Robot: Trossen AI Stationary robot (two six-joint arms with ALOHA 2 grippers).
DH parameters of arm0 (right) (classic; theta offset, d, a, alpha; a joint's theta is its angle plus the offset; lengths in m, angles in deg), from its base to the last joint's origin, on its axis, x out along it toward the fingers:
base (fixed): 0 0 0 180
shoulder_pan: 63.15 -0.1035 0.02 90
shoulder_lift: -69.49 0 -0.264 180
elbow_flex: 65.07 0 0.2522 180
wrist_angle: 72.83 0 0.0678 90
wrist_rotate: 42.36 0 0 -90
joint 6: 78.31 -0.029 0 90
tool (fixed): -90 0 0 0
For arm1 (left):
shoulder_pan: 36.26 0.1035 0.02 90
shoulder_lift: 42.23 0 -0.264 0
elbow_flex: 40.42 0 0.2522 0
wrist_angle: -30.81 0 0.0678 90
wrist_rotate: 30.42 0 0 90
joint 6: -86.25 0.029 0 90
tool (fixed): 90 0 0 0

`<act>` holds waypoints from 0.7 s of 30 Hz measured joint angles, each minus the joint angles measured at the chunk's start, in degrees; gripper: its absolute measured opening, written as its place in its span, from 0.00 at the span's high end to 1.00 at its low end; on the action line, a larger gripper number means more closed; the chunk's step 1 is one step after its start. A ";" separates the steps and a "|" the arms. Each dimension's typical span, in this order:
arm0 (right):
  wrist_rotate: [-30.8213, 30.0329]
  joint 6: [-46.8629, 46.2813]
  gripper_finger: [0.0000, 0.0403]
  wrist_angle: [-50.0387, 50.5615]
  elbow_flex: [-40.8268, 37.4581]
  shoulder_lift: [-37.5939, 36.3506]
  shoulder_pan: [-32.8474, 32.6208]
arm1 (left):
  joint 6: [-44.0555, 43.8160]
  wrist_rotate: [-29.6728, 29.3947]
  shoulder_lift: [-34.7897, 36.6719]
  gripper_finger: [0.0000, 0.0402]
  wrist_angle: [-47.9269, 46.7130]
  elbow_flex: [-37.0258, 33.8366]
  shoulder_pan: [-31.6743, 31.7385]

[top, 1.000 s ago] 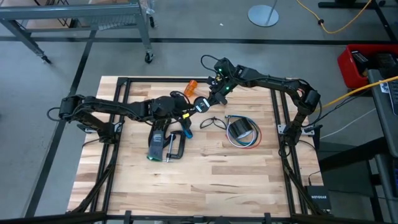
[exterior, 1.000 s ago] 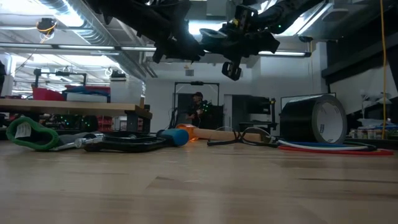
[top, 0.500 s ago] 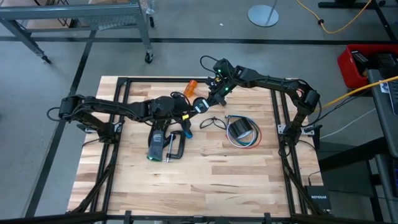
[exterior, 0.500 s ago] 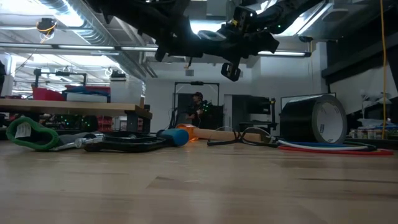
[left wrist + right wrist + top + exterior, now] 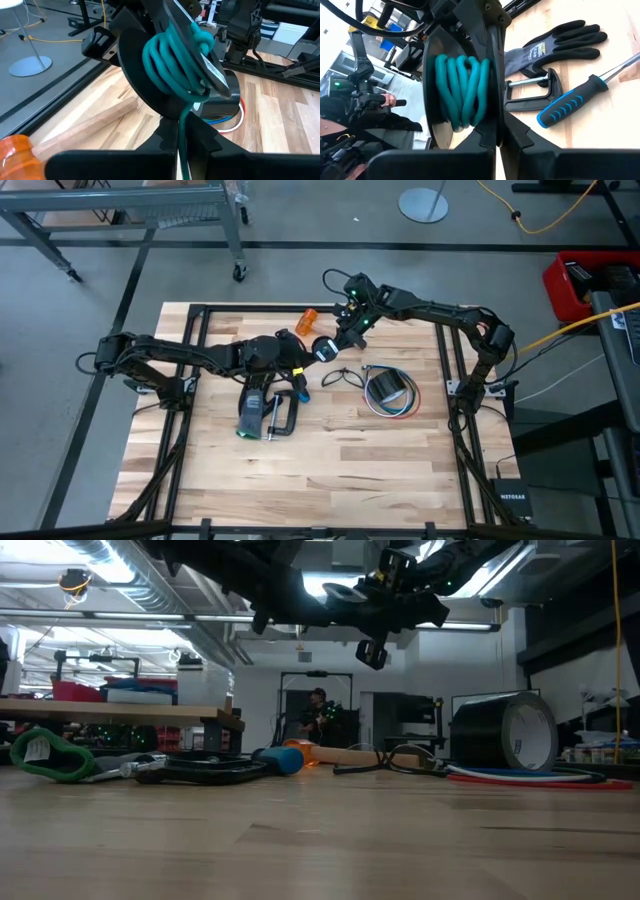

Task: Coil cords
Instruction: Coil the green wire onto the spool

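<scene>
A teal-green cord is wound on a black spool held above the table's middle. My right gripper is shut on the spool from the far right. My left gripper reaches in from the left and is shut on the cord's loose strand below the spool. A pair of black-framed glasses lies on the wood to the right of the spool. Red, white and blue wires ring a black tape roll. My left gripper pinches the teal cord's loose strand between its two fingers, just where it leaves the winding. The strand runs along the fingers, back toward the wrist. My right gripper pinches the rim of the spool's black flange between its two fingers, beside the teal winding. The spool hangs clear of the table.
A grey glove, a black C-clamp and a blue-handled screwdriver lie under and near the left arm. An orange-tipped tool lies toward the far edge. A black frame borders the table.
</scene>
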 joint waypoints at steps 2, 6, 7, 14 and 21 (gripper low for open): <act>0.22 -0.02 0.98 0.00 0.00 0.00 0.04 | 0.00 -0.04 0.00 0.98 0.03 0.00 0.00; 0.50 -0.04 0.98 0.02 -0.02 0.00 0.04 | 0.00 -0.20 0.02 0.99 -0.01 0.00 0.00; 0.54 -0.04 0.98 0.02 -0.02 0.00 0.04 | -0.07 -0.20 0.02 0.99 -0.01 0.00 0.00; -1.28 0.41 0.98 -0.10 -0.02 0.00 -0.03 | -0.37 -0.69 0.02 0.92 0.28 -0.01 -0.13; -1.66 5.20 0.98 -0.09 -0.02 -0.04 -0.03 | -0.40 -0.67 0.02 0.81 1.80 -0.04 -0.02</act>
